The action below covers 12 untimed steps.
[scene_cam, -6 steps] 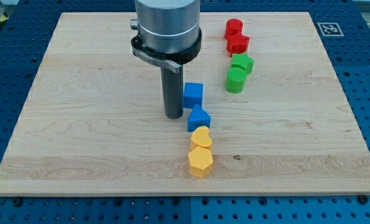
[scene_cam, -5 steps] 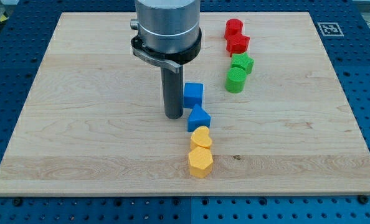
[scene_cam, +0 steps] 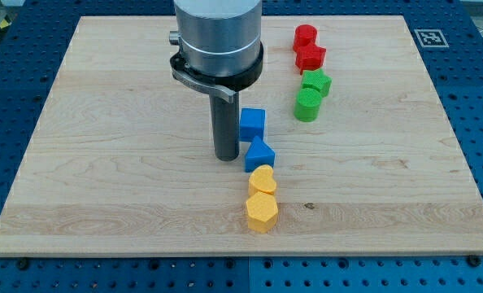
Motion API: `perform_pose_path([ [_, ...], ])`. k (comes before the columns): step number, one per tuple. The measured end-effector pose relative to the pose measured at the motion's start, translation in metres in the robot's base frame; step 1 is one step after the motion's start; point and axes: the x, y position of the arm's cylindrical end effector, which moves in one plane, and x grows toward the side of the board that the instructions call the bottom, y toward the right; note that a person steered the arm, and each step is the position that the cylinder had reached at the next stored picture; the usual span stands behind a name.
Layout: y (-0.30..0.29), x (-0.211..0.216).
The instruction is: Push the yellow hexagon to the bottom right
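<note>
My tip sits on the board a little left of centre; it is a plain dark rod with no jaws, so there is nothing to open or close. Just beside it at about 3 o'clock is a blue triangle-like block, and at roughly 1 o'clock is a blue cube; I cannot tell whether the rod touches either one. The yellow hexagon lies at about 5 o'clock from my tip, near the board's bottom edge and slightly right of its middle. It is a squat prism resting on a flat face, its six-sided top facing up, with no clear long axis; one corner points roughly to the view's bottom. Its colour is a warm orange-yellow, evenly lit, with a slightly darker side wall. Touching it at 12 o'clock is a second yellow block, rounded and heart-like. Well apart, at about 1 o'clock from my tip, are a green cylinder with a green star-like block above it, then a red block and a red cylinder near the top edge. The board is pale wood with visible grain, laid on a blue perforated table; a black-and-white marker sits at the board's top right corner.
</note>
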Motion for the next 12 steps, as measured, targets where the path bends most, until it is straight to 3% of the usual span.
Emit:
perform_pose_path([
  [3, 0.0, 0.095],
  [7, 0.012, 0.08],
  [12, 0.048, 0.095],
])
